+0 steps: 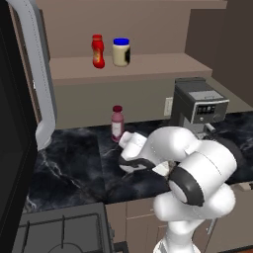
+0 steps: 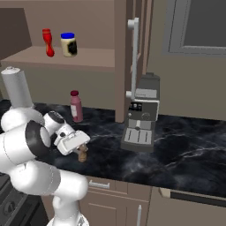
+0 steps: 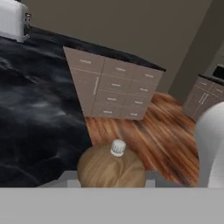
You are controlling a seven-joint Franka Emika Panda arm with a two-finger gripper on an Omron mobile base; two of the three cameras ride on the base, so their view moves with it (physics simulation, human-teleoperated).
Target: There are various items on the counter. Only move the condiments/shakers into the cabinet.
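Observation:
A tiny brown wooden shaker [image 2: 82,155] stands on the black marble counter [image 2: 176,150] near its front edge. My gripper [image 2: 80,149] reaches it from the side, and in the hand view the shaker [image 3: 111,168] with its white cap sits tight between the fingertips. The red squeeze bottle [image 1: 98,51] and the blue-lidded cream jar [image 1: 121,52] stand side by side on the cabinet shelf [image 1: 158,66]; they appear again as bottle [image 2: 47,42] and jar [image 2: 68,44]. The cabinet door [image 1: 37,74] hangs open at the left.
A pink bottle with a dark red cap [image 1: 117,123] stands at the back of the counter [image 1: 74,163]. The grey coffee machine [image 2: 141,119] is to the right. A stovetop [image 1: 59,232] lies at the lower left. Drawers [image 3: 109,87] and wood floor lie beyond the counter edge.

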